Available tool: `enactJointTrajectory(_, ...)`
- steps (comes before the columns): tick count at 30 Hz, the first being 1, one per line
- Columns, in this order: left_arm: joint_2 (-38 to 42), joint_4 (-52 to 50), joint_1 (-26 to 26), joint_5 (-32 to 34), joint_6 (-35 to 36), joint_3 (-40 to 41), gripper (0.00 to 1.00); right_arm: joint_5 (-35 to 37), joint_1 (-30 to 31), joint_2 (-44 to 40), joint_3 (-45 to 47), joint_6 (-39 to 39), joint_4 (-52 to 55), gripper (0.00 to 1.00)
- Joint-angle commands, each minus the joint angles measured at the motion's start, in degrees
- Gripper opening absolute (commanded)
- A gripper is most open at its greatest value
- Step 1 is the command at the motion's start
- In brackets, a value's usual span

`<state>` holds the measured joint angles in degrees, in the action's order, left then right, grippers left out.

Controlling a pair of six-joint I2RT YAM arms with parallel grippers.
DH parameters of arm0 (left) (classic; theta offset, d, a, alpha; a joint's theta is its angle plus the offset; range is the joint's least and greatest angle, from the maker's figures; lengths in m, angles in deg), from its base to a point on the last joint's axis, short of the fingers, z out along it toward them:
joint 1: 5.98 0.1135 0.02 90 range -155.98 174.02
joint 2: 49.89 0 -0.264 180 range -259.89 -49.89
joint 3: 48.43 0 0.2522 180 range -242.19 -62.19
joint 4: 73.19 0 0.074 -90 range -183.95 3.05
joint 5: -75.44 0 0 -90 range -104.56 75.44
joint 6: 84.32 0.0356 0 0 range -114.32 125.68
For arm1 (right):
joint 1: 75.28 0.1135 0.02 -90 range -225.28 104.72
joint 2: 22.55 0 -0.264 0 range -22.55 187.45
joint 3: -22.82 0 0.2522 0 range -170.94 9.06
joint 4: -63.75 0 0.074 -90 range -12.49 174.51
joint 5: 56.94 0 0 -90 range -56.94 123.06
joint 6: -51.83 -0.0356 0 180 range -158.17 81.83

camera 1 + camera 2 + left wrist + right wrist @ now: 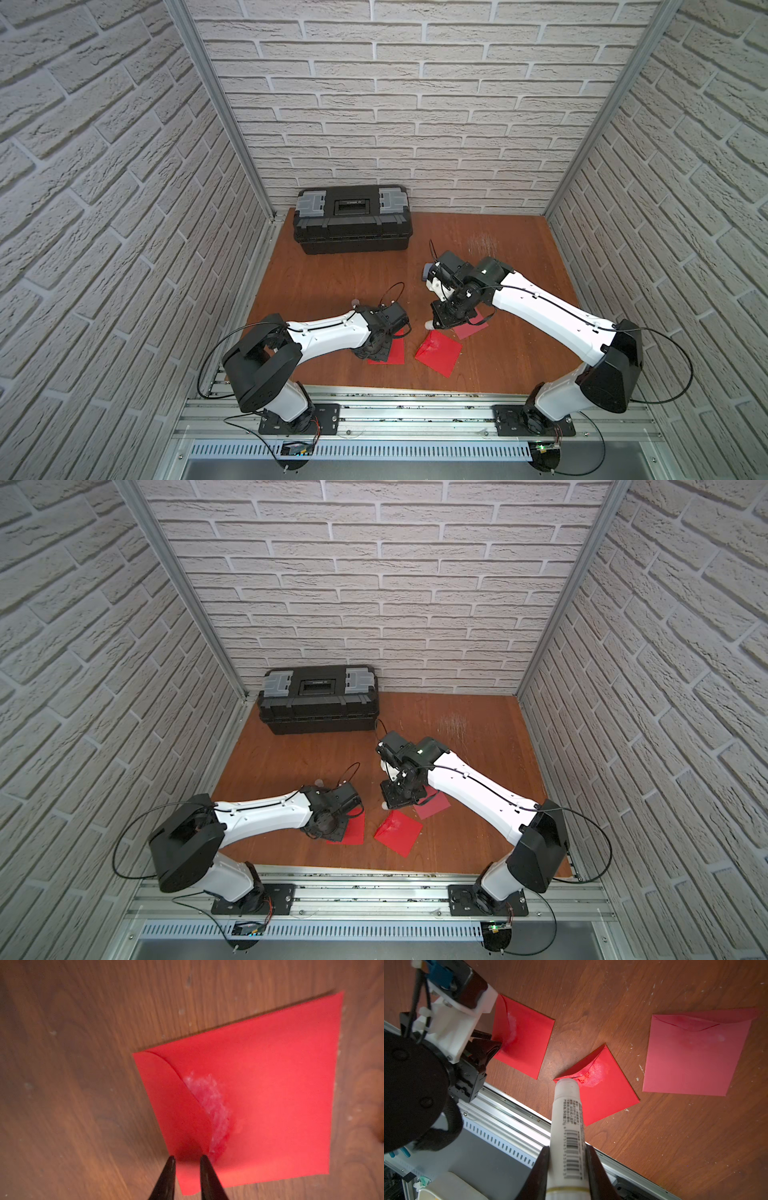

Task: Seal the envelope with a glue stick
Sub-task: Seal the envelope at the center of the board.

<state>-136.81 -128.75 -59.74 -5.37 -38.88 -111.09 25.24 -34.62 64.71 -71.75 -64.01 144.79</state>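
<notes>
Now the right gripper (568, 1148) clamps the glue stick (566, 1109), tip at the middle envelope (606, 1095) by the table's (654, 1147) front edge; the left gripper (188, 1159) gapes slightly over another envelope (259, 1084).

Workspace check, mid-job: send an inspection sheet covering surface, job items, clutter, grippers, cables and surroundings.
Surface: brown wooden tabletop, scattered white flecks.
Job's things: three red square paper envelopes, all smeared whitish: left envelope, middle envelope, right envelope; white glue stick, tip at the middle envelope's raised flap.
Clutter: closed black plastic toolbox at the back wall.
Grippers: left gripper slightly open over the left envelope's flap; right gripper shut on the glue stick.
Cables: black cables loop off both arms.
Surroundings: white brick-pattern walls, aluminium front rail.
</notes>
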Motion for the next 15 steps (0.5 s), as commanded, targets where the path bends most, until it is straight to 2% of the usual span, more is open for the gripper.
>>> enactJointTrajectory(1, 3.1, -2.0, -0.9, 2.4, 2.4, -4.5, 0.26, 1.7, -2.7, -3.5, -0.4, 1.7, 1.9, 0.03)
enactJointTrajectory(6, 1.0, 2.2, -4.0, 1.4, 4.3, -9.9, 0.26, 1.8, -8.1, -6.7, 2.0, 3.7, 2.9, 0.03)
enactJointTrajectory(15, -10.8, 6.9, -10.9, 0.1, 7.2, -18.3, 0.29, 1.1, -15.9, -11.4, 5.4, 7.2, 5.3, 0.03)
